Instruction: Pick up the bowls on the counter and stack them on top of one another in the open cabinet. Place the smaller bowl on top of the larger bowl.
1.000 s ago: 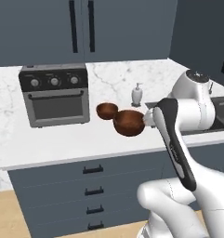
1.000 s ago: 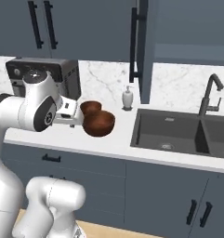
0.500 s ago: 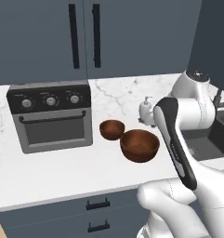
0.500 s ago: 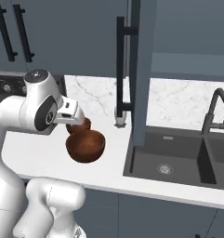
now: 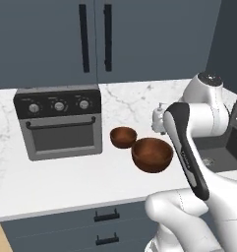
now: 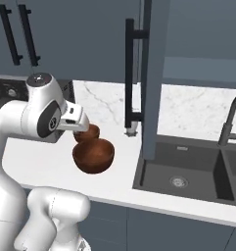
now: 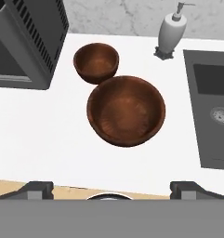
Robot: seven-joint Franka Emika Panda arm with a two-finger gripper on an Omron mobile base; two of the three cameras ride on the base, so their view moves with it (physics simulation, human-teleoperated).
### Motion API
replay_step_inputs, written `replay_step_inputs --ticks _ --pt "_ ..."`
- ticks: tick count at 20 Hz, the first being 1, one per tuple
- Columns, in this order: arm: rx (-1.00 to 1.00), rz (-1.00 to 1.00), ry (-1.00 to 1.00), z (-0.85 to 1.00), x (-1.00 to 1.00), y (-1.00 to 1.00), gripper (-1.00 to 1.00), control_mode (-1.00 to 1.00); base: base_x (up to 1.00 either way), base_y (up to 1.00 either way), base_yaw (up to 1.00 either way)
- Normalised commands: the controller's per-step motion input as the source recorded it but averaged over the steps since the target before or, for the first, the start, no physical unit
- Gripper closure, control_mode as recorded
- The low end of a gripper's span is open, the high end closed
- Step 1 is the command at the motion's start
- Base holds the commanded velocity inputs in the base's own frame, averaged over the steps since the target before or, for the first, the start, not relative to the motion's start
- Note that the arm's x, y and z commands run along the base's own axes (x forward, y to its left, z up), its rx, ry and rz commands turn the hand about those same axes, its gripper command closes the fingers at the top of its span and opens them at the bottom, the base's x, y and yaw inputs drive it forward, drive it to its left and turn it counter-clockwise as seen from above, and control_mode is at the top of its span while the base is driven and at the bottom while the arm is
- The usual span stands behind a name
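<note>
Larger bowl [image 7: 126, 110]: reddish-brown wood, set upright on the white marble-look counter [image 7: 48, 125], near its front edge. It is also seen in the left base view [image 5: 152, 154] and the right base view [image 6: 93, 155].

Smaller bowl [image 7: 96, 62]: same wood, placed just behind and to the left of the larger bowl, the two rims close together or touching. In the right base view [image 6: 89, 133] it is partly covered by the arm.

Claw [image 7: 111, 188]: held above the counter's front edge, looking down at both bowls; the two dark finger tips [image 7: 36, 188] are set wide apart and nothing is held between them.

Toaster oven [image 5: 59, 120]: dark grey, three knobs, stood on the counter to the left of the bowls, near the smaller one.

Soap dispenser [image 7: 171, 31]: white pump bottle, placed against the backsplash, behind and to the right of the bowls.

Sink [image 6: 188, 171]: dark basin, sunk into the counter to the right of the larger bowl, with a dark faucet [image 6: 229, 120] behind it.

Open cabinet door [image 6: 150, 73]: slate-blue, long black bar handle [image 6: 130, 68], swung out above the counter between the bowls and the sink.
</note>
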Motion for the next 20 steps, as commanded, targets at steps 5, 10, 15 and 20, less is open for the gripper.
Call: replay_step_inputs --ticks 5,10,15,20 --pt "0.0 0.0 0.0 0.0 0.0 0.0 -1.0 1.0 0.15 0.41 0.04" --pt "0.0 0.0 0.0 0.0 0.0 0.0 -1.0 1.0 0.1 0.34 0.0" --pt "0.0 0.0 0.0 0.0 0.0 0.0 -1.0 1.0 0.42 0.17 -0.01" --pt "-0.01 -0.01 0.0 -0.12 0.44 0.0 -1.0 -1.0 0.25 0.0 -0.02"
